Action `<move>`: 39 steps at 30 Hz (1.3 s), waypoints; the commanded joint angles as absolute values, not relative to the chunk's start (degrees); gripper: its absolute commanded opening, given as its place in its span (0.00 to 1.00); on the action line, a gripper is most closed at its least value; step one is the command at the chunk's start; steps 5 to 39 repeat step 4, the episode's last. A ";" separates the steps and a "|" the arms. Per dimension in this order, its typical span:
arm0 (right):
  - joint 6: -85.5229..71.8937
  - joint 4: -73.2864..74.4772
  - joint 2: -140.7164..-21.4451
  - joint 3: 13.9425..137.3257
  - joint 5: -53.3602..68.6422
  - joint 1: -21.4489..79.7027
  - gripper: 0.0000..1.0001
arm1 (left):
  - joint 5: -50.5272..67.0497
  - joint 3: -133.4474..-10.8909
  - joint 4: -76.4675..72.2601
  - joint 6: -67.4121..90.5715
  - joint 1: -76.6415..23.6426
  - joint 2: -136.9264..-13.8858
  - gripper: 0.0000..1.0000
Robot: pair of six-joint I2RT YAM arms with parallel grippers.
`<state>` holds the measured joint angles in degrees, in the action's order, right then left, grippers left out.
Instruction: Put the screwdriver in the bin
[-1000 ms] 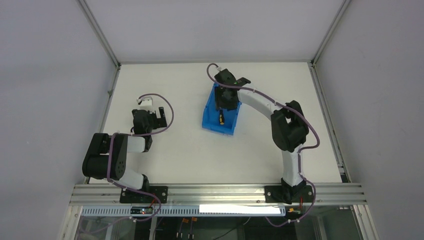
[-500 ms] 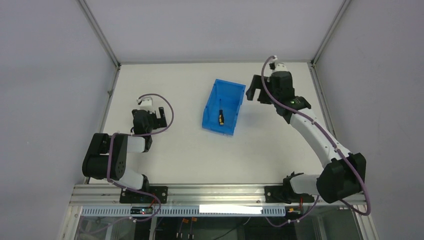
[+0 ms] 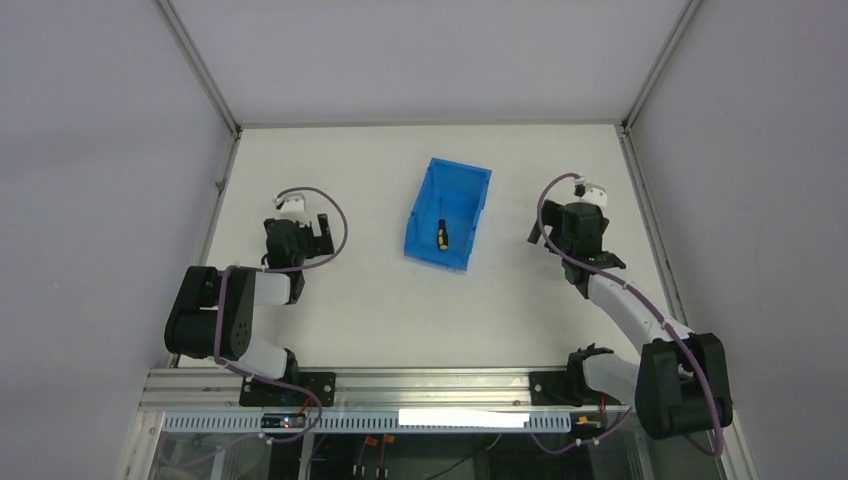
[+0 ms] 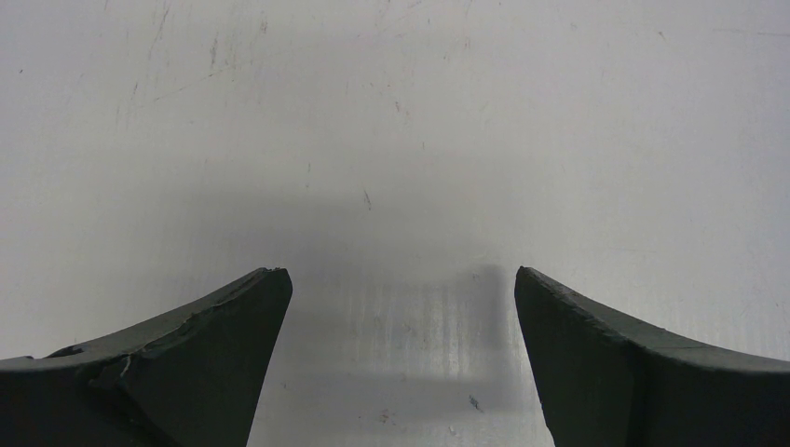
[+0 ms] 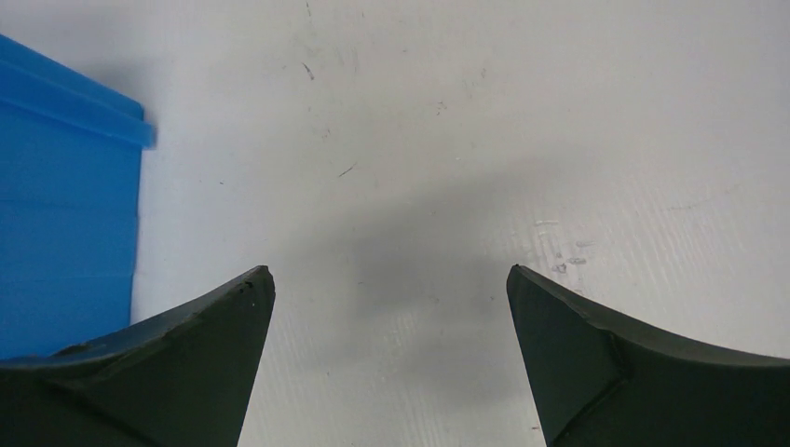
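The small screwdriver (image 3: 440, 233), with a dark shaft and a black and yellow handle, lies inside the bright blue bin (image 3: 466, 187) in the middle of the table. My right gripper (image 3: 549, 229) is open and empty, low over the bare table to the right of the bin. A corner of the bin (image 5: 65, 205) shows at the left of the right wrist view, left of the right gripper (image 5: 389, 275). My left gripper (image 3: 318, 232) is open and empty over bare table at the left, also in its wrist view (image 4: 401, 275).
The white table (image 3: 350, 310) is framed by grey walls and an aluminium rail (image 3: 440, 385) at the near edge. Both arm bases are bolted to that rail.
My right arm has pulled back from over the bin, swung right, then drawn in toward its base. The screwdriver stays in the bin. The left arm has not moved.
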<state>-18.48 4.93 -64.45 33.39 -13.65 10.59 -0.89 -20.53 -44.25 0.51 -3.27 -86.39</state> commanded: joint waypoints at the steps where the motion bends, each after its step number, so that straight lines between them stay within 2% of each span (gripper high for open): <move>1: -18.57 -4.54 -62.93 31.30 -17.56 10.24 0.99 | 0.26 -21.71 -46.49 0.82 -2.82 -86.32 1.00; 39: -17.94 -6.59 -62.72 30.29 -16.14 10.19 0.99 | 0.26 -21.71 -46.49 0.88 -2.81 -86.29 1.00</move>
